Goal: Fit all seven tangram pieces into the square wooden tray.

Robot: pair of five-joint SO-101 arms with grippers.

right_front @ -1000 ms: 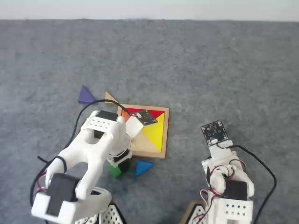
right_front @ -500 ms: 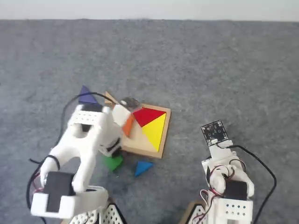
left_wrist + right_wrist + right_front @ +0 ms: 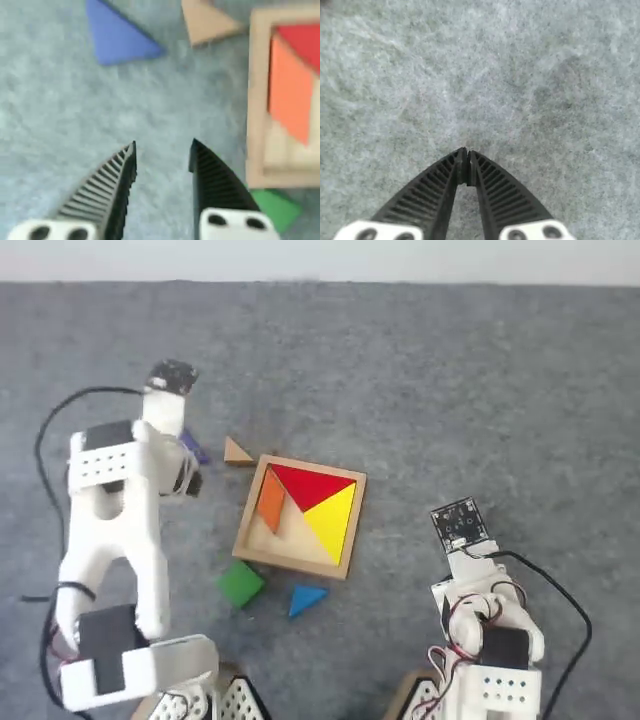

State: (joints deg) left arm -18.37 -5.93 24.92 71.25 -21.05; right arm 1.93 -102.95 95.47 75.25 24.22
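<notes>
Just on the far side of the left gripper (image 3: 163, 145), fingers spread and empty, lies the blue triangle (image 3: 120, 32), left of the tray (image 3: 256, 100).

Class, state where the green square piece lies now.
In the high view, the green square lies off the near left corner of the wooden tray, beside the small blue triangle.
</notes>
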